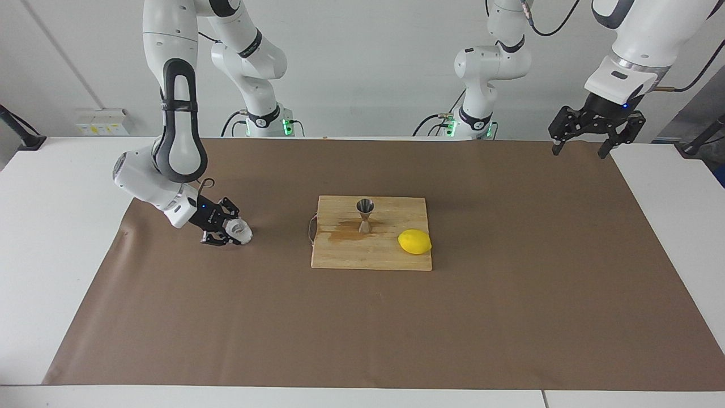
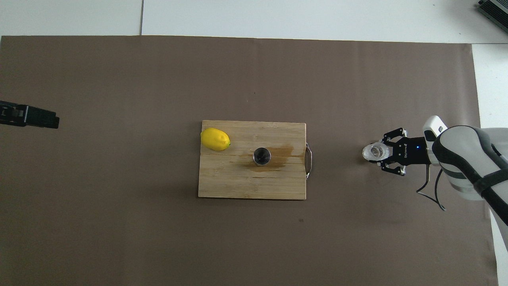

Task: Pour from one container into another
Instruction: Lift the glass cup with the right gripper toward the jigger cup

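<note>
The right gripper [image 1: 226, 229] is down at the translucent cup [image 1: 238, 229], which stands on the brown mat toward the right arm's end, well apart from the cutting board [image 1: 371, 255]. The jaws appear narrowed about the cup wall; firm contact cannot be confirmed. The steel jigger [image 1: 365, 215] stands upright on the board, near the lemon [image 1: 414, 242]. The left gripper [image 1: 595, 133] waits, jaws spread and empty. No legible markings
</note>
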### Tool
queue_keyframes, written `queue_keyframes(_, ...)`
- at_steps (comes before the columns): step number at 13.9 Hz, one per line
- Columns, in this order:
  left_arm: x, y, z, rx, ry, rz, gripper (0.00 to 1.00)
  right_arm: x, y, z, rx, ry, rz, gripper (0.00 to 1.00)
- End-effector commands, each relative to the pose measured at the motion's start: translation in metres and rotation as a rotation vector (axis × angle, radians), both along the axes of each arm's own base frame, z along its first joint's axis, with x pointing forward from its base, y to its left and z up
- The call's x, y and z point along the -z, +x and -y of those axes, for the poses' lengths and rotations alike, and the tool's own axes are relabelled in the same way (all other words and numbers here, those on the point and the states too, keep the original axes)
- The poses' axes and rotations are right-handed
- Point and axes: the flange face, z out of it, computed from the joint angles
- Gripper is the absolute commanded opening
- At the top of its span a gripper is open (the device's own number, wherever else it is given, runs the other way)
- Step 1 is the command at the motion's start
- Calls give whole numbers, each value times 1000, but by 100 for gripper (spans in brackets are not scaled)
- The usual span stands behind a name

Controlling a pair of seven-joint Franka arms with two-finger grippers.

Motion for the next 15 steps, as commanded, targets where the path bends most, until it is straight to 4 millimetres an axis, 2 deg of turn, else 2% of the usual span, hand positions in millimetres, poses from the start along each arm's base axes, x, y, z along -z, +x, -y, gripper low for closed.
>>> queue_keyframes(1, -1, -2, 0, 20, -11, 8, 100, -19, 11, -17, -6, 1, 54, 18)
queue_keyframes(6, 0, -2, -1, 29, -8, 5, 100, -57, 26, -68, 32, -15, 57, 18)
queue_keyframes(9, -1, -2, -1, 29, -7, 5, 100, -70, 33, -109, 47, -18, 22, 18)
queue_keyframes(15, 0, -2, -1, 29, -5, 2, 100, -112, 48, -197, 50, -148, 20, 17)
